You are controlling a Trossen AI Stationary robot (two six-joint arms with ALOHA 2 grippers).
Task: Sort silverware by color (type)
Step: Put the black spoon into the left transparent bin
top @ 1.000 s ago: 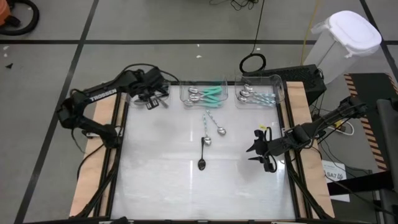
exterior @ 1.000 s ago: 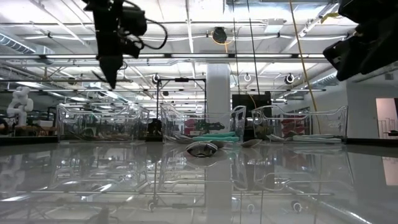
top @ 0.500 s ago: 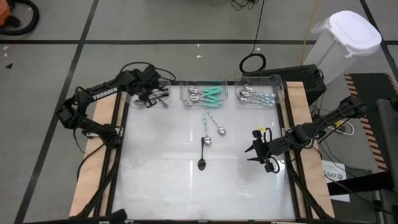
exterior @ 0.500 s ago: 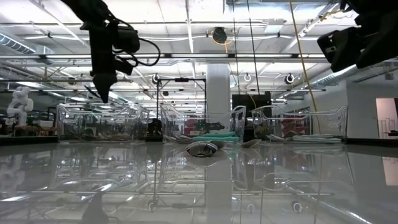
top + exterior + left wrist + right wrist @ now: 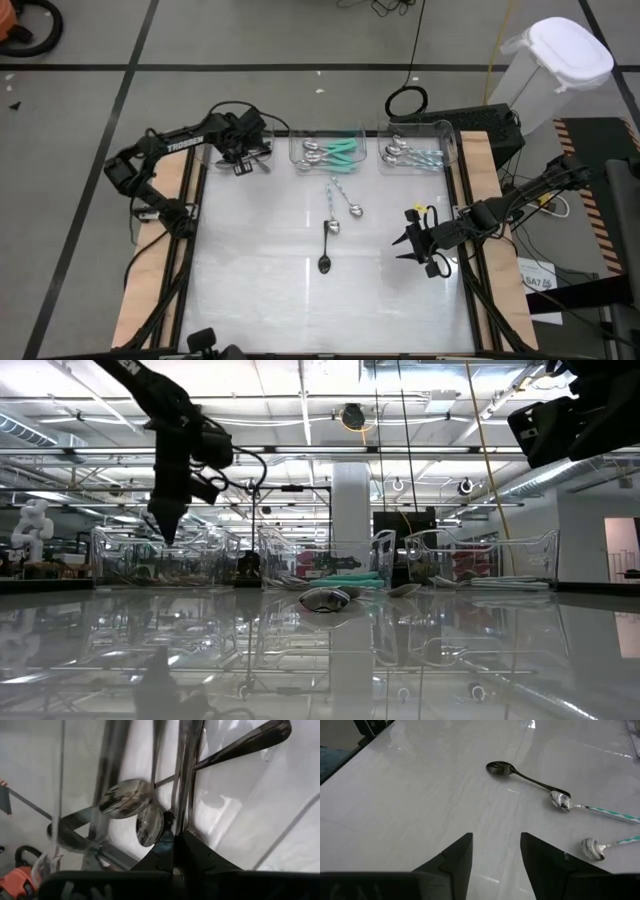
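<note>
High view gives us three loose spoons near the table's middle: a black spoon [image 5: 326,250] lies nearest the front, its bowl toward the front edge, and two silver spoons with teal-striped handles [image 5: 341,198] lie just behind it, one bowl almost touching the black handle's end. Behind those, along the table's [image 5: 250,290] far edge, we see three clear bins. The middle bin [image 5: 330,152], straight behind the black spoon, holds silver spoons with solid teal handles. The right bin [image 5: 415,152] holds silver spoons with pale handles. The left bin [image 5: 255,155] holds dark spoons, and the left wrist view shows two glossy dark bowls [image 5: 132,810] lying together there with long dark handles beside them.

Our left pincer [image 5: 240,160] hangs over the left bin, well to the left of and behind the black spoon; its fingers are closed on the thin handle of a dark spoon, the tips just above the dark spoons. Our right pincer [image 5: 405,245] hovers above bare table to the right of the black spoon, fingers spread wide and empty, pointing toward it; in the right wrist view the black spoon [image 5: 525,776] and the two striped ones [image 5: 600,827] lie ahead of its tips.
</note>
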